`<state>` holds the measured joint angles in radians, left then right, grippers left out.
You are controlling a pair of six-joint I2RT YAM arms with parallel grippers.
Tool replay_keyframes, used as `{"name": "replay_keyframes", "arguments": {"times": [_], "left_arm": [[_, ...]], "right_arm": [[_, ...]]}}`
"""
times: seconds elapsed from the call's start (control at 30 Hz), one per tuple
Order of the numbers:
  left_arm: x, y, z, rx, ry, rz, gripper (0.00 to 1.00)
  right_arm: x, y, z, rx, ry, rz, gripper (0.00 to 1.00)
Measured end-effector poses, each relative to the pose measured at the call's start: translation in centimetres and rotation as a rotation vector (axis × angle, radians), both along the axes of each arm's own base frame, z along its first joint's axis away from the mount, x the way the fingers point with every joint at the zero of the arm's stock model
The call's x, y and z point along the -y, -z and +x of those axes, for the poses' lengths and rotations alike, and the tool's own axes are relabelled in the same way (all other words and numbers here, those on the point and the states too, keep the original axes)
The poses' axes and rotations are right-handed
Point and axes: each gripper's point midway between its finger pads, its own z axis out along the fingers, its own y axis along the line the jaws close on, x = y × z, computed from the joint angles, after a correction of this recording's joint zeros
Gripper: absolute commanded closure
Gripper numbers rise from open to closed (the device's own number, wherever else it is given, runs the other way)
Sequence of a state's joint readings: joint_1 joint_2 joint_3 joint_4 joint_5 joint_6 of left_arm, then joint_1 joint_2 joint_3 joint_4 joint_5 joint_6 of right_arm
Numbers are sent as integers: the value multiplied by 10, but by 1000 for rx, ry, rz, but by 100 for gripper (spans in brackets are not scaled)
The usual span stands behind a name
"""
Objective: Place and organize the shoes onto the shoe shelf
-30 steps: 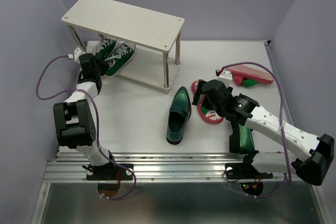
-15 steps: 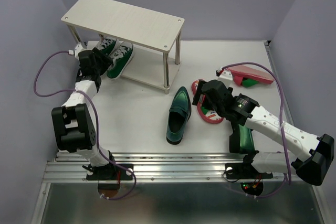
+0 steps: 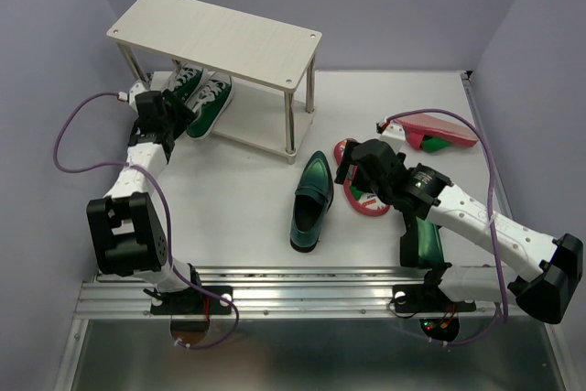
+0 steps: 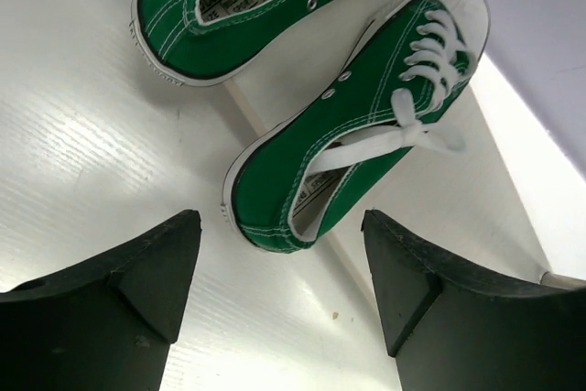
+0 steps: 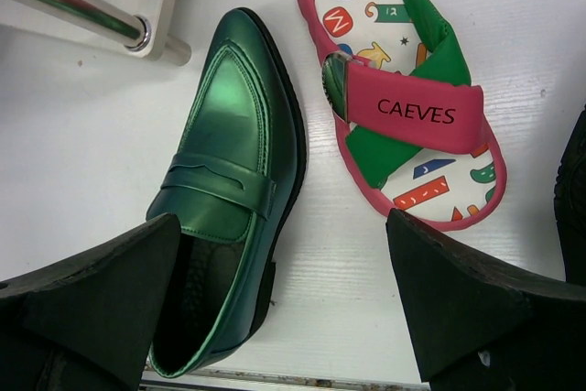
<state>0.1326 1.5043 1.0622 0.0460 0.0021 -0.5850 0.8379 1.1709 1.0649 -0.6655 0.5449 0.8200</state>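
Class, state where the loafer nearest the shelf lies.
In the top view the loafer lies centre-frame, toe toward the shelf leg, a red flip-flop on its right.

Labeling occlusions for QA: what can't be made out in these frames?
- Second loafer: in the top view it lies mostly under the right arm. In the right wrist view it is only a dark sliver at the right edge.
- Sneakers: in the top view their front ends are hidden under the top board. In the left wrist view the farther one is cut off by the top edge.
- Flip-flop: in the top view its middle is covered by the right arm.
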Motion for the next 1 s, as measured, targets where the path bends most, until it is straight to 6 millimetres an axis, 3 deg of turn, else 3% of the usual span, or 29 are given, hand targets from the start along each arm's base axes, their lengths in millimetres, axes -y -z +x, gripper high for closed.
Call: {"name": "replay_keyframes", "arguments": {"times": [0.3,0.73,0.83,0.97,1.0], "left_arm": [[3,43,-4,-133,27,-1,33],[15,40,8,-131,60,-3,48],[15,43,9,-138,59,-1,62],[15,43,11,-141,61,1,100],[15,45,11,-149,65,3,100]], "right_arm": [[-1,0,0,-2,-2,3,0],[-2,0,-1,-8,-2,16,0],[-3,0,-1,-9,-3,18,0],[-3,1,-2,-10,-3,20,0],[-3,1,-2,-11,-4,20,0]]}}
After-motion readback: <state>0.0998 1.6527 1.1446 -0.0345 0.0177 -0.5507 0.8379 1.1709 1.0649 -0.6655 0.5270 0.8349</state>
